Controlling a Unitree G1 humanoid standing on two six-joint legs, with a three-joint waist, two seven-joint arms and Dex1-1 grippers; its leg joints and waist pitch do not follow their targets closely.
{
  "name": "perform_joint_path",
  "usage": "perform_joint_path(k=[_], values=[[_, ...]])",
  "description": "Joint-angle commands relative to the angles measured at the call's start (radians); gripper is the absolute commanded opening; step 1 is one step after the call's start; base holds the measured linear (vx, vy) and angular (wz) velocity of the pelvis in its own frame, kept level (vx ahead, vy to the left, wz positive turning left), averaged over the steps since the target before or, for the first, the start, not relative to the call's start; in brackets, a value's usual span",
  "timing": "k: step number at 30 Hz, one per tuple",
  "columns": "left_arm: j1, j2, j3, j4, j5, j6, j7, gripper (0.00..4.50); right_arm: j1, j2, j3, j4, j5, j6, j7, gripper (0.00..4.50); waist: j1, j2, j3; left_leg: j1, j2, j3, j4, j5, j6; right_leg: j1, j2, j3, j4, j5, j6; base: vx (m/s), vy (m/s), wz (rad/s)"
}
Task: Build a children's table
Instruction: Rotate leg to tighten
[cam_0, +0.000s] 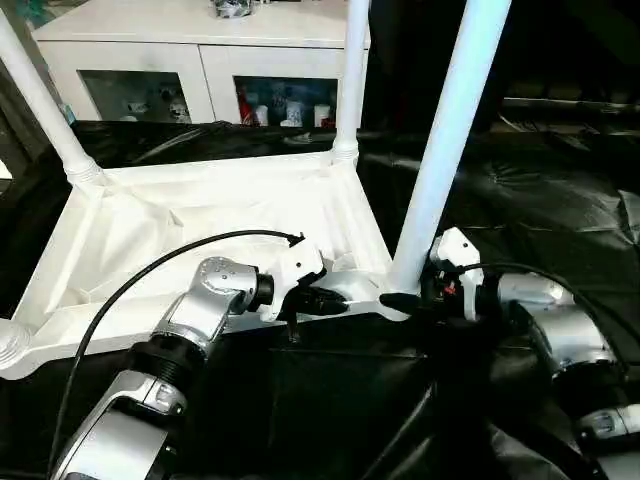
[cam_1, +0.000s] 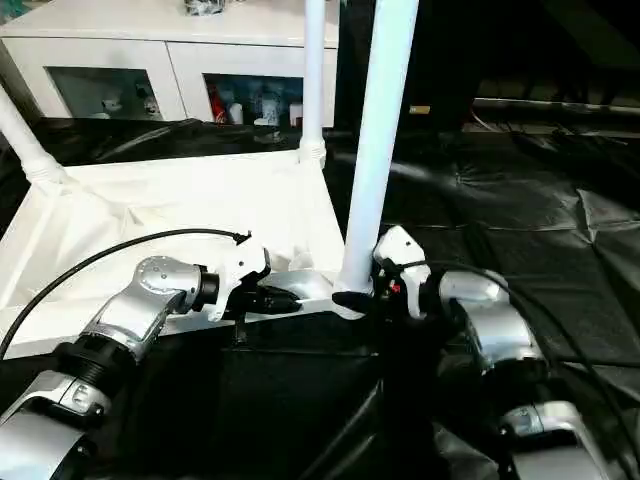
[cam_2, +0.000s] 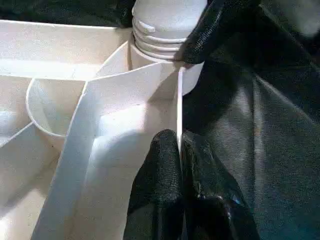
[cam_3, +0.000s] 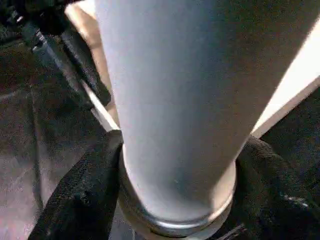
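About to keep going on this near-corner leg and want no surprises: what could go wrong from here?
1. The right pincer brackets the leg only at its base; the long leg could tip in its corner socket.
2. The left pincer pinches just the thin rim of the tabletop; it may slip.

Lab-like room: black sheeting (cam_0: 560, 220), white glass-door cabinet (cam_0: 200, 60)

White table leg (cam_3: 175, 110) fills the frame — 2 black fingers (cam_3: 80, 200) flank its base.
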Motion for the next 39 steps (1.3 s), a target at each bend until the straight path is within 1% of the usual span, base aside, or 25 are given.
perform_joint_path(k=[1,2,3,4,6,7,8,10,11,12,13,14,17,20,22,23,25,28,30,31,32,34,35,36,39], values=[[-0.015,-0.03,0.016,0.005,-0.002,0.006,0.064,0.0,-0.001,0.036,-0.027,0.049,0.001,0.019,-0.096,2.74,-0.004,-0.021,-0.059,0.026,0.064,-0.031,-0.073,-0.241,0.05,0.034,-0.067,0.044,-0.079,-0.294,-0.224,0.0,0.0,0.0],[-0.019,-0.036,0.018,0.012,0.002,0.01,0.082,0.0,-0.003,0.045,-0.033,0.06,-0.001,0.018,-0.12,2.74,-0.007,-0.02,-0.058,0.027,0.062,-0.033,-0.075,-0.26,0.038,0.034,-0.068,0.043,-0.083,-0.325,-0.216,0.0,0.0,0.0],[-0.044,-0.073,0.037,0.045,0.008,0.032,0.165,0.0,-0.014,0.093,-0.06,0.102,-0.008,0.021,-0.239,2.74,-0.009,-0.022,-0.058,0.028,0.062,-0.033,-0.076,-0.268,0.029,0.034,-0.068,0.043,-0.084,-0.339,-0.209,0.0,0.0,0.0],[-0.044,-0.073,0.037,0.045,0.008,0.032,0.165,0.0,-0.014,0.093,-0.06,0.102,-0.008,0.021,-0.239,2.74,-0.012,-0.02,-0.056,0.03,0.063,-0.033,-0.078,-0.277,0.022,0.03,-0.067,0.045,-0.086,-0.348,-0.207,0.0,0.0,0.0],[-0.078,-0.127,0.056,0.087,0.02,0.058,0.284,0.0,-0.033,0.158,-0.098,0.147,-0.017,0.032,-0.415,2.74,-0.019,-0.022,-0.057,0.031,0.059,-0.036,-0.08,-0.303,0.0,0.031,-0.068,0.044,-0.09,-0.378,-0.197,0.0,0.0,0.0],[-0.081,-0.132,0.058,0.091,0.022,0.06,0.296,0.0,-0.035,0.164,-0.101,0.15,-0.017,0.032,-0.431,2.74,-0.021,-0.021,-0.056,0.033,0.06,-0.036,-0.08,-0.306,-0.003,0.027,-0.068,0.045,-0.091,-0.379,-0.196,0.0,0.0,0.0],[-0.105,-0.171,0.067,0.123,0.032,0.076,0.382,0.0,-0.055,0.204,-0.128,0.177,-0.027,0.042,-0.56,2.74,-0.026,-0.021,-0.056,0.034,0.059,-0.037,-0.08,-0.316,-0.009,0.029,-0.068,0.044,-0.093,-0.382,-0.195,0.0,0.0,0.0],[-0.123,-0.202,0.071,0.146,0.037,0.091,0.443,0.0,-0.074,0.229,-0.137,0.203,-0.049,0.057,-0.661,2.74,-0.031,-0.021,-0.057,0.036,0.057,-0.037,-0.08,-0.32,-0.014,0.028,-0.067,0.043,-0.095,-0.382,-0.193,0.0,0.0,0.0],[-0.138,-0.225,0.069,0.162,0.043,0.092,0.479,0.0,-0.09,0.25,-0.141,0.22,-0.056,0.06,-0.714,2.74,-0.029,-0.011,-0.057,0.034,0.057,-0.038,-0.081,-0.31,-0.013,0.03,-0.068,0.044,-0.094,-0.364,-0.194,0.0,0.0,0.0],[-0.138,-0.225,0.069,0.162,0.043,0.092,0.479,0.0,-0.09,0.25,-0.141,0.22,-0.056,0.06,-0.714,2.74,-0.031,-0.017,-0.059,0.032,0.056,-0.036,-0.08,-0.3,-0.005,0.032,-0.065,0.044,-0.093,-0.332,-0.195,0.0,0.0,0.0],[-0.159,-0.263,0.067,0.185,0.052,0.088,0.536,0.0,-0.113,0.284,-0.146,0.243,-0.061,0.059,-0.778,2.74,-0.029,-0.018,-0.061,0.032,0.055,-0.035,-0.078,-0.292,0.0,0.033,-0.065,0.044,-0.093,-0.317,-0.197,0.0,0.0,0.0],[-0.166,-0.283,0.064,0.189,0.054,0.085,0.551,0.0,-0.125,0.303,-0.145,0.25,-0.06,0.057,-0.79,2.74,-0.029,-0.015,-0.062,0.031,0.055,-0.033,-0.077,-0.277,0.008,0.033,-0.066,0.045,-0.09,-0.289,-0.203,0.0,0.0,0.0],[-0.169,-0.306,0.049,0.19,0.067,0.073,0.558,0.0,-0.141,0.331,-0.138,0.261,-0.065,0.05,-0.794,2.74,-0.026,-0.016,-0.065,0.026,0.055,-0.032,-0.074,-0.234,0.031,0.039,-0.065,0.043,-0.085,-0.228,-0.211,0.0,0.0,0.0],[-0.168,-0.296,0.042,0.202,0.078,0.047,0.554,0.0,-0.148,0.34,-0.137,0.272,-0.071,0.021,-0.792,2.74,-0.025,-0.016,-0.065,0.024,0.055,-0.032,-0.073,-0.222,0.046,0.041,-0.066,0.042,-0.082,-0.207,-0.22,0.0,0.0,0.0],[-0.167,-0.283,0.039,0.205,0.081,0.037,0.548,0.0,-0.148,0.336,-0.133,0.267,-0.068,0.002,-0.765,3.3,-0.025,-0.017,-0.063,0.025,0.055,-0.032,-0.074,-0.243,0.048,0.041,-0.067,0.042,-0.086,-0.239,-0.214,0.0,0.0,0.0],[-0.166,-0.256,0.036,0.211,0.084,0.016,0.532,0.0,-0.144,0.324,-0.128,0.252,-0.062,-0.021,-0.724,3.44,-0.025,-0.017,-0.062,0.027,0.055,-0.033,-0.075,-0.257,0.044,0.039,-0.067,0.042,-0.09,-0.268,-0.209,0.0,0.0,0.0],[-0.161,-0.231,0.04,0.212,0.083,0.003,0.512,0.0,-0.14,0.302,-0.128,0.234,-0.059,-0.029,-0.686,3.53,-0.028,-0.021,-0.061,0.023,0.055,-0.034,-0.077,-0.273,0.042,0.042,-0.068,0.041,-0.091,-0.297,-0.196,0.0,0.0,0.0],[-0.149,-0.189,0.045,0.202,0.079,-0.016,0.465,0.0,-0.137,0.257,-0.131,0.205,-0.04,-0.009,-0.598,3.86,-0.03,-0.023,-0.061,0.023,0.055,-0.035,-0.077,-0.274,0.044,0.043,-0.068,0.041,-0.093,-0.319,-0.185,0.0,0.0,0.0],[-0.14,-0.155,0.052,0.194,0.072,-0.028,0.43,0.0,-0.118,0.204,-0.11,0.153,-0.023,0.02,-0.474,3.86,-0.028,-0.022,-0.061,0.021,0.056,-0.035,-0.076,-0.255,0.056,0.045,-0.067,0.041,-0.091,-0.29,-0.193,0.0,0.0,0.0],[-0.137,-0.146,0.054,0.192,0.069,-0.035,0.417,0.0,-0.111,0.188,-0.1,0.136,-0.022,0.025,-0.438,3.86,-0.026,-0.023,-0.062,0.024,0.058,-0.033,-0.075,-0.245,0.059,0.043,-0.066,0.042,-0.088,-0.273,-0.197,0.0,0.0,0.0],[-0.134,-0.134,0.058,0.188,0.064,-0.039,0.397,0.0,-0.097,0.157,-0.077,0.109,-0.025,0.026,-0.379,3.86,-0.027,-0.024,-0.062,0.02,0.058,-0.033,-0.074,-0.231,0.066,0.044,-0.067,0.042,-0.084,-0.245,-0.207,0.0,0.0,0.0],[-0.12,-0.105,0.062,0.168,0.043,-0.066,0.322,0.0,-0.066,0.09,-0.038,0.052,-0.025,0.017,-0.257,3.86,-0.022,-0.027,-0.065,0.02,0.059,-0.032,-0.07,-0.2,0.081,0.048,-0.065,0.04,-0.077,-0.191,-0.221,0.0,0.0,0.0],[-0.114,-0.095,0.063,0.157,0.033,-0.07,0.292,0.0,-0.058,0.072,-0.033,0.035,-0.02,0.017,-0.224,3.86,-0.021,-0.026,-0.066,0.015,0.059,-0.032,-0.067,-0.179,0.097,0.051,-0.066,0.04,-0.07,-0.153,-0.233,0.0,0.0,0.0],[-0.105,-0.084,0.061,0.14,0.022,-0.074,0.252,0.0,-0.052,0.055,-0.032,0.019,-0.01,0.018,-0.193,3.86,-0.022,-0.026,-0.067,0.015,0.06,-0.031,-0.066,-0.16,0.109,0.05,-0.066,0.039,-0.066,-0.126,-0.247,0.0,0.0,0.0],[-0.083,-0.048,0.042,0.101,-0.003,-0.069,0.141,0.0,-0.046,0.021,-0.034,-0.005,-0.005,0.011,-0.121,3.86,-0.016,-0.023,-0.068,0.02,0.062,-0.027,-0.062,-0.149,0.121,0.045,-0.064,0.039,-0.061,-0.108,-0.276,0.0,0.0,0.0]])
